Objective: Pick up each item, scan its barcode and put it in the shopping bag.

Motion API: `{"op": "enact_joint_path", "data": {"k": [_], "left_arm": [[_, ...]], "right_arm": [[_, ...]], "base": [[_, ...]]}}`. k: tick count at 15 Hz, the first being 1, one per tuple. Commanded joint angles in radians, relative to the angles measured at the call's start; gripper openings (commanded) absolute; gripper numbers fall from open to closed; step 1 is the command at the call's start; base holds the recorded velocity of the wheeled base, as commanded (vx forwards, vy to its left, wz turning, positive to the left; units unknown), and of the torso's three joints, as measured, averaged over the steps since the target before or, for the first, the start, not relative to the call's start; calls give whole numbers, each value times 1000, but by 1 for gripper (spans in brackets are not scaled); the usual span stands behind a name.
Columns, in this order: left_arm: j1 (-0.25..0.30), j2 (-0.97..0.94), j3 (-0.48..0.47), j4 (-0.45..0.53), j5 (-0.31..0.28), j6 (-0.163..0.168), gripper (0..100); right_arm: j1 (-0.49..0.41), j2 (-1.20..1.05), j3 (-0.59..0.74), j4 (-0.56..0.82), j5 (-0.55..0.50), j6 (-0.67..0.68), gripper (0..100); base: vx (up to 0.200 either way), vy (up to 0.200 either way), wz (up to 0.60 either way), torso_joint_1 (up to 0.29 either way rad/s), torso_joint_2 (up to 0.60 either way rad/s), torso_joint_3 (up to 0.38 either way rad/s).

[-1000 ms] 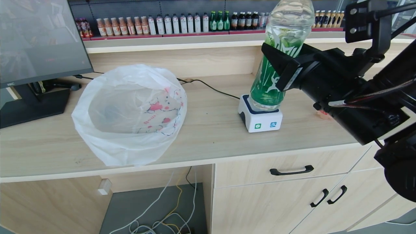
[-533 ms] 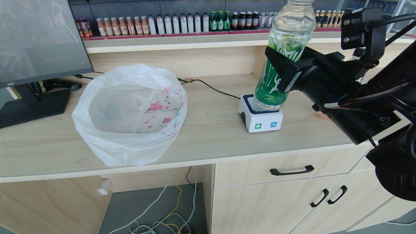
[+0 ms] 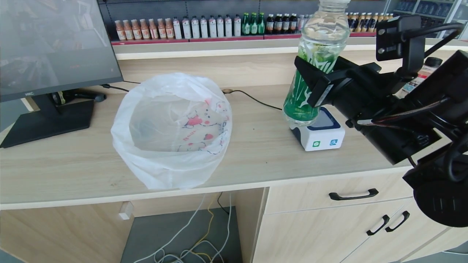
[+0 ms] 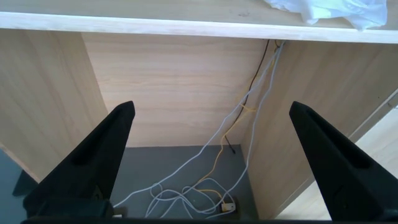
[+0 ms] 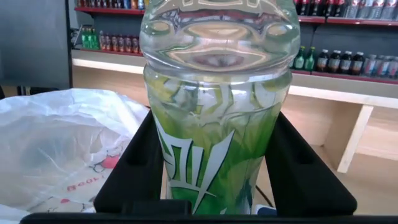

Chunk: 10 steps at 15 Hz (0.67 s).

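- Grip first: the right gripper [image 3: 311, 78] is clamped on a clear plastic bottle with a green label [image 3: 316, 62]. One black finger sits on each side of the label band, and the bottle is held upright, clear of the counter.
- The bottle's base hangs just above the near-left corner of a small white box scanner with a dark blue top [image 3: 321, 133]. The scanner stands towards the right end of the light wooden worktop [image 3: 256, 153], near its front edge.
- To my eye the scanning step is in hand or just finishing; bagging has not begun.
- A translucent white plastic shopping bag with a pink cartoon print [image 3: 172, 128] sits mid-worktop. Its mouth is open and its belly reaches the front edge.
- The next move probably calls for carrying the bottle towards the robot's left, over the bag's rim, then lowering it in before letting go, so the thin bag is not dragged or tipped.
- The left gripper [image 4: 211, 109] is held above the worktop's height, just in front of its front edge, with its fingers wide apart and empty.
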Motion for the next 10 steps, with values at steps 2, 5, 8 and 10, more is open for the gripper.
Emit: {"op": "enact_joint_path", "data": {"k": [2, 5, 8, 10], "left_arm": [[1, 0, 0, 0, 0, -1, 100], [0, 0, 0, 0, 0, -1, 100], [1, 0, 0, 0, 0, 4, 100], [0, 0, 0, 0, 0, 4, 100]], "right_arm": [[1, 25, -3, -5, -1, -1, 0], [1, 25, -4, -8, -1, -1, 0], [1, 27, -6, -14, -1, -1, 0], [1, 27, -6, -14, -1, -1, 0]], "base": [[0, 200, 0, 0, 5, -2], [0, 200, 0, 1, 4, 4], [0, 67, 0, 2, 1, -1], [0, 0, 0, 0, 0, 0]]}}
